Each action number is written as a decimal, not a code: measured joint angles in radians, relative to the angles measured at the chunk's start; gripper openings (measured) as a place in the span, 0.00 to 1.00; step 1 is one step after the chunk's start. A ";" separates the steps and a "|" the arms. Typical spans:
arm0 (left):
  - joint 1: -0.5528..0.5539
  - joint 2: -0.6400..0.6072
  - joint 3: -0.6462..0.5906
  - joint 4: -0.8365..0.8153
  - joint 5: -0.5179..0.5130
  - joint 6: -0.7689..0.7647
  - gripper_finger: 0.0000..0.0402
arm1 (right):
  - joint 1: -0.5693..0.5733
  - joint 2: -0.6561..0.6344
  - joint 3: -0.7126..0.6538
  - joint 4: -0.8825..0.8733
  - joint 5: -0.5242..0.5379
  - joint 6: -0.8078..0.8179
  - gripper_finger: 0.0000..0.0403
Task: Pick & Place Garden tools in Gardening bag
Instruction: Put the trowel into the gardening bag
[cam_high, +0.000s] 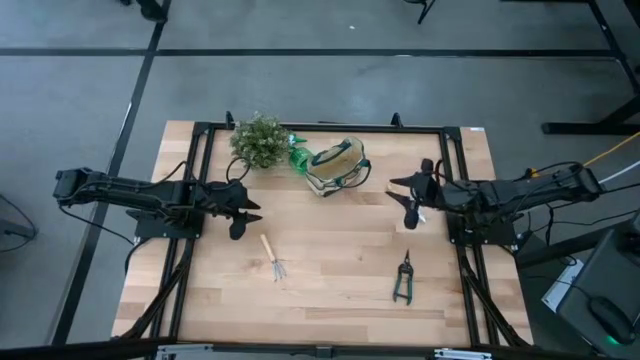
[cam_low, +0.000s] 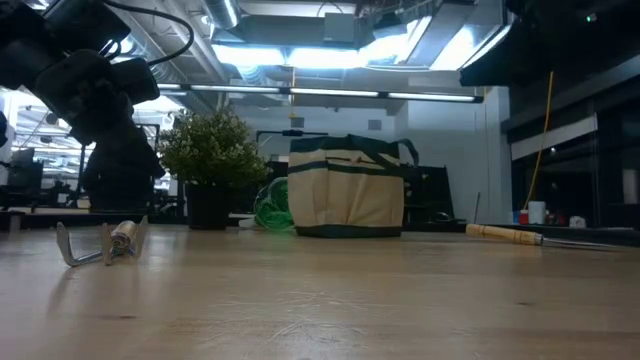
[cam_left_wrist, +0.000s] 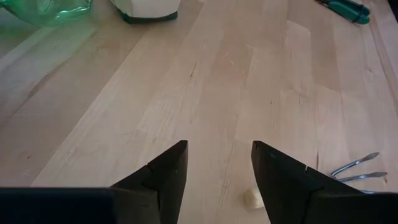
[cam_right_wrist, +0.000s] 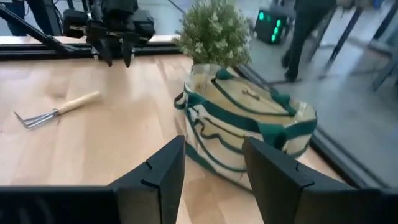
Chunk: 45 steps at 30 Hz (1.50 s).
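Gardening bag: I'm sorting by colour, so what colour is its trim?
Dark green trim on beige fabric; the gardening bag shows it best in the right wrist view.

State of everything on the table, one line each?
Gardening bag: upright, mouth open.
Mini rake: flat on the table, not held.
Pruning shears: flat, not held.
Green plastic tool: beside the bag.
Left claw: open, empty.
Right claw: open, empty.

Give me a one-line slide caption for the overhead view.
Both open grippers, left and right, hover empty; rake and shears lie short of the bag.
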 joint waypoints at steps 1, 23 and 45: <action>0.000 0.000 0.000 0.000 0.000 0.000 0.44 | -0.003 0.003 0.017 -0.028 -0.005 0.023 0.42; 0.000 0.000 0.000 0.000 0.000 0.000 0.43 | -0.218 0.077 0.201 -0.569 -0.007 0.563 0.42; 0.000 0.000 0.000 0.000 0.000 0.000 0.43 | -0.222 0.247 0.201 -0.617 0.092 0.427 0.42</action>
